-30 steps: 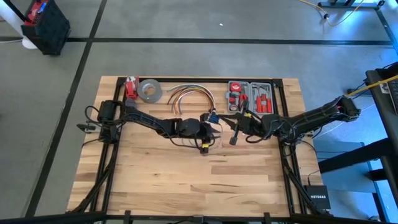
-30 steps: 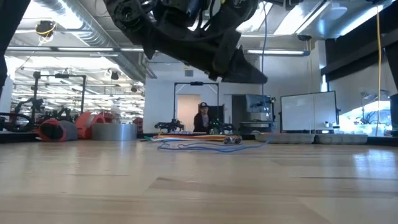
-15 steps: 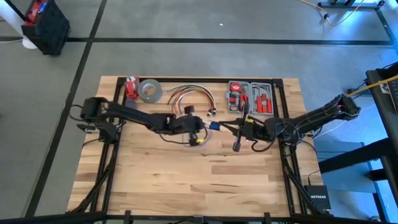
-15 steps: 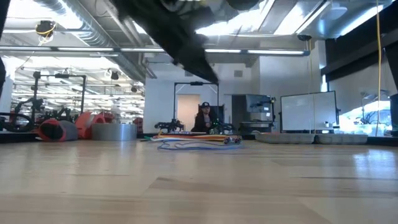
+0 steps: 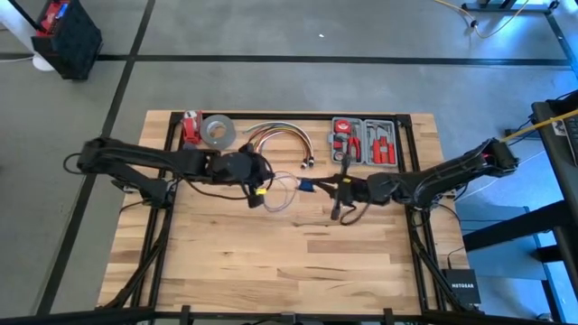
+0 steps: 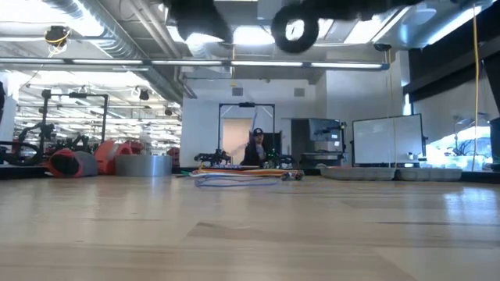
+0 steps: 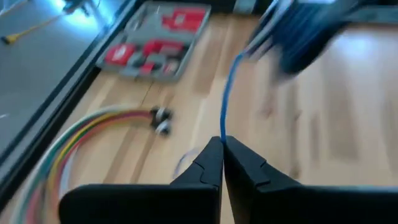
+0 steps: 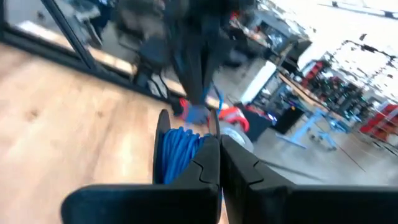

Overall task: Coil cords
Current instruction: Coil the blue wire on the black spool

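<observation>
The left gripper [image 5: 259, 191] has pulled back left and now pinches the cords [image 5: 287, 185], stretching them from the right gripper [image 5: 336, 213], which stays clamped on its blue coil mid-table.

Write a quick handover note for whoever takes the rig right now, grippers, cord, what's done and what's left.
Left gripper: shut on the cord, which runs off to the right arm.
Right gripper: shut on the cord, beside a bundle of blue turns.
Cord: part coiled at the right gripper, a slack loop on the table between the arms.
Tool case and coloured cables lie at the far edge.
Left: wind in the remaining slack.
</observation>
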